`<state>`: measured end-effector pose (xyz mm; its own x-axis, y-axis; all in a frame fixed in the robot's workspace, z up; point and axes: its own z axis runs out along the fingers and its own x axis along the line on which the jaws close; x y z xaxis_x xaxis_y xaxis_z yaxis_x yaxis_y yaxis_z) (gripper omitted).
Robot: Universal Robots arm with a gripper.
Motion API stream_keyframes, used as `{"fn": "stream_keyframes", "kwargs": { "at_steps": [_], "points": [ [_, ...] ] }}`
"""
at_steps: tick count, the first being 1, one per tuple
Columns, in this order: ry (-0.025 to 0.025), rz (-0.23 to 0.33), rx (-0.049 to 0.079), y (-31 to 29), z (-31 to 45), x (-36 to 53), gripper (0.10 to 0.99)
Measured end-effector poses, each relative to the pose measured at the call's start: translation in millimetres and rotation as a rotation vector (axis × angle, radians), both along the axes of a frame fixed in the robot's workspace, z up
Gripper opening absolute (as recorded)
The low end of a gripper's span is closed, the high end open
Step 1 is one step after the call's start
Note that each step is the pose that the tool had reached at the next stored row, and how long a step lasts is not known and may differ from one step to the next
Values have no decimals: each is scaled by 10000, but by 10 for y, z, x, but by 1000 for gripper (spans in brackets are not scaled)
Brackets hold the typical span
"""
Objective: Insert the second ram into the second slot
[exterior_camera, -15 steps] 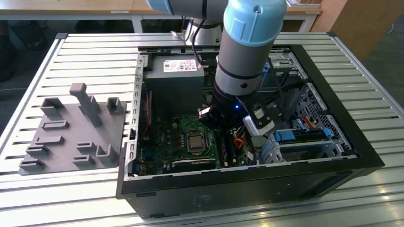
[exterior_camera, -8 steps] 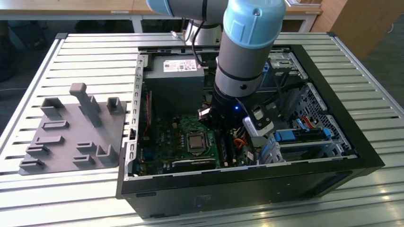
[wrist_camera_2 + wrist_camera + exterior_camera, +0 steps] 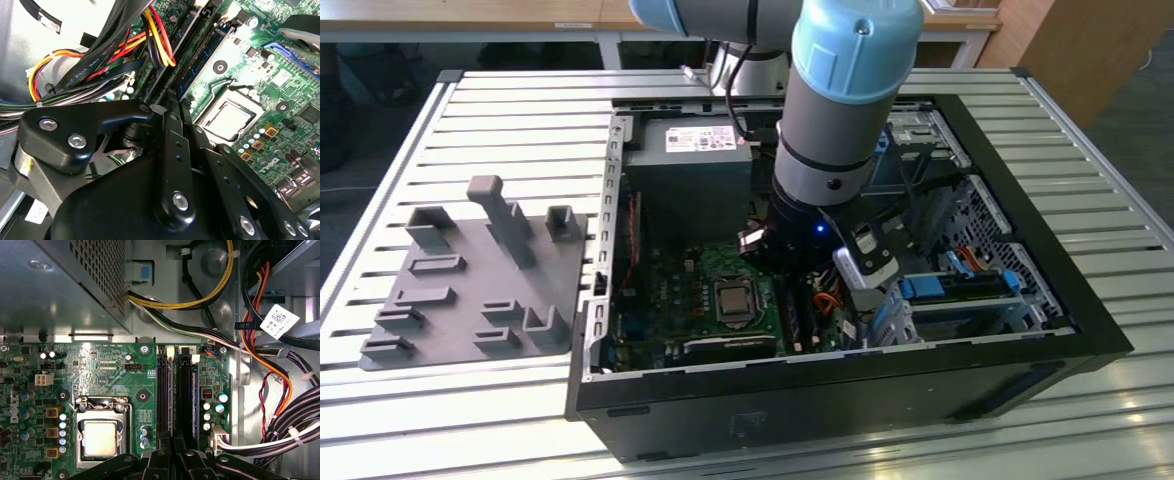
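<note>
Fingers [image 3: 161, 464] pressed together, over motherboard [image 3: 110, 370] memory slots [image 3: 172, 390]

The computer case [image 3: 1067, 330] looks like matt black painted metal outside, with bare grey sheet metal inside, part of it perforated [image 3: 100, 265]. The motherboard [image 3: 110, 370] is glossy green board; the processor [image 3: 101, 437] at about 7 o'clock in the first wrist view has a dull, brushed metal lid. The cables [image 3: 190, 300] wear smooth, shiny plastic sheaths. The gripper [image 3: 172, 107] is black, semi-gloss metal or plastic with bright screws. The table [image 3: 494, 110] is ribbed pale metal; the tray [image 3: 467, 290] matt grey plastic
</note>
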<state>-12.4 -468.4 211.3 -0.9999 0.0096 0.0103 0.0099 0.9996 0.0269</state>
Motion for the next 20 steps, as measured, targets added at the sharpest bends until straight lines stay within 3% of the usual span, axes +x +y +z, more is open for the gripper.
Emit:
{"fn": "stream_keyframes", "kwargs": {
  "at_steps": [2,3,9,20],
  "points": [
    [0,0,1,0,-1,0,149],
    [0,0,1,0,-1,0,212],
    [-1,0,0,0,21,0,212],
    [35,0,0,0,162,0,212]
  ]
}}
